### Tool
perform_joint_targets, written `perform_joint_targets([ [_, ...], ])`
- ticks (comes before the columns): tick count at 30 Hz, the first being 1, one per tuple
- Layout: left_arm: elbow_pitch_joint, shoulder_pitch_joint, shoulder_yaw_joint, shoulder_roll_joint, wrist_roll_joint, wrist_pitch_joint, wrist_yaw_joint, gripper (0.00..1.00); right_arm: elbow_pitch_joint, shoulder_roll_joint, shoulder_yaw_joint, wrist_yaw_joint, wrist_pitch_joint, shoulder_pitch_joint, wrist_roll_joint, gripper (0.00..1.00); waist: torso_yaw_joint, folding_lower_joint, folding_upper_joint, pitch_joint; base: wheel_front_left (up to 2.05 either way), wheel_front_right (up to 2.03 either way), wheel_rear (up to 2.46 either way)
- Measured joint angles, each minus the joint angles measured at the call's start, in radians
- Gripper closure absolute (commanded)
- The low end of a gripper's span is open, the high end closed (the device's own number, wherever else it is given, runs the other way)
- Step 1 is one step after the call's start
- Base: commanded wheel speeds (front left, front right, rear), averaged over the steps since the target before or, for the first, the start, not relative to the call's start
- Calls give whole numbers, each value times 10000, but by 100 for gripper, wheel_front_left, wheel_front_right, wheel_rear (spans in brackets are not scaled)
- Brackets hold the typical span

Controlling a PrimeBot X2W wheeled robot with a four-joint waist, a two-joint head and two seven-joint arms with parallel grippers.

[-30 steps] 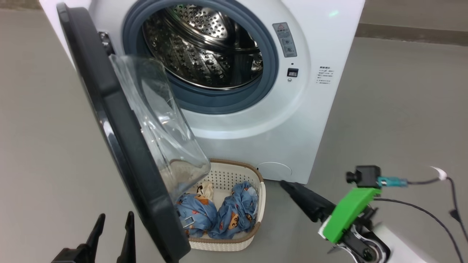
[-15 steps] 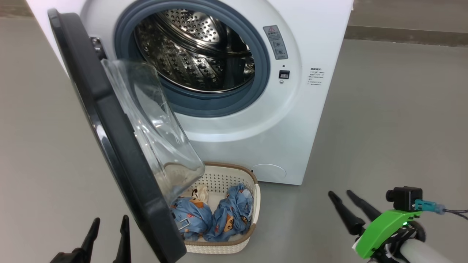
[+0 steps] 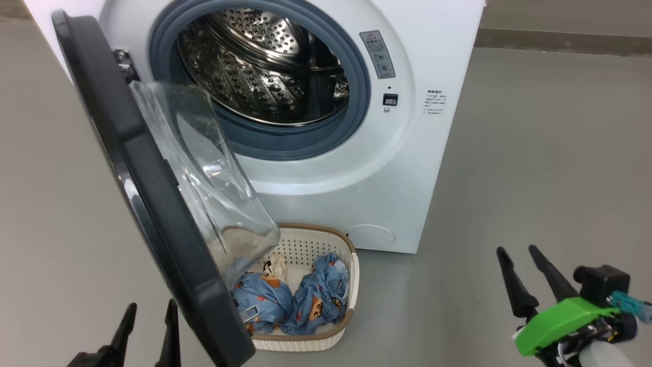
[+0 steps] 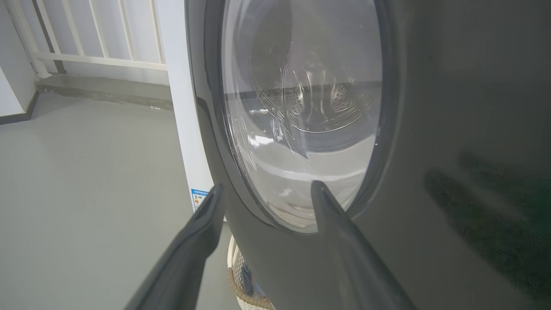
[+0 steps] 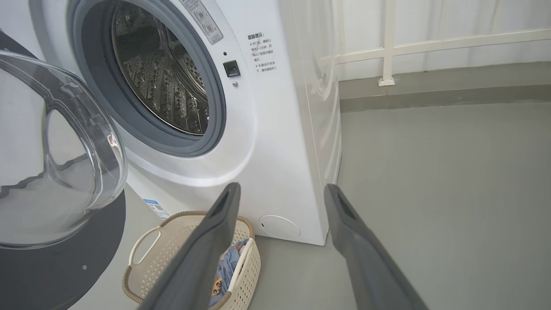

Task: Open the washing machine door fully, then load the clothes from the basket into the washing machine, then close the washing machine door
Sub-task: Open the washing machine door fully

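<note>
The dark right gripper (image 3: 516, 249) is wearing a green bracket (image 3: 560, 318); atop the bracket is sitting a black camera (image 3: 601, 283) with teal plug (image 3: 629, 302).

A grey floor (image 3: 535, 153) lies around; behind, a white railing (image 5: 389, 43) stands on what seems a low ledge (image 5: 452, 77).

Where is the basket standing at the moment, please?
In the head view, the basket stands on the floor at lower centre, just in front of the washing machine, its left end hidden behind the open washing machine door.
</note>
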Motion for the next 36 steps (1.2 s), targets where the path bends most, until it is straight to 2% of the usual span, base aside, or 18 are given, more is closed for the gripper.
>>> perform_joint_targets([
  [6, -4, -7, 2, -15, 48, 0, 0, 0, -815, 871, -1480, 2, 0, 1167, -1473, 0, 91, 0, -1, 0, 0, 0, 0],
  [8, -2, -10, 12, -17, 81, 0, 0, 0, -917, 1049, -1693, 2, 0, 1410, -1687, 0, 105, 0, -1, 9, 0, 0, 0],
  [15, 8, -18, 27, -48, 82, 0, 0, 0, -907, 1392, -1929, 2, 0, 1799, -2111, 0, 140, 0, 0, 27, 0, 0, 0],
  [22, 10, -24, 13, -71, 84, 0, 0, 0, -915, 1452, -2054, 2, 0, 1814, -2180, 0, 154, 0, 0, 16, 0, 0, 0],
  [23, 17, -24, 13, -71, 84, 0, 0, 13, -917, 1452, -2056, 2, 0, 1814, -2209, 0, 160, 0, -1, 7, 0, 0, 0],
  [24, 23, -27, 12, -73, 84, 0, 0, 47, -917, 1455, -2057, 2, 0, 1814, -2209, 0, 166, 0, -1, -8, 0, 0, 0],
  [25, 23, -34, 12, -75, 84, 0, 0, 47, -917, 1459, -2057, 2, 0, 1814, -2209, 0, 173, 0, 0, -29, 0, 0, 0],
  [26, 23, -40, 12, -75, 84, 0, 0, 84, -918, 1461, -2057, 2, 0, 1814, -2211, 0, 182, 0, -1, -51, 0, 0, 0],
  [27, 25, -41, 15, -75, 84, 0, 0, 100, -922, 1465, -2061, 2, 0, 1814, -2211, 0, 192, 0, 0, -71, 0, 0, 0],
  [36, -458, -77, 368, -121, -90, 0, 0, 100, -1012, 1547, -2090, 2, 0, 1982, -2280, 0, 396, 0, 0, -273, 0, 0, 0],
])
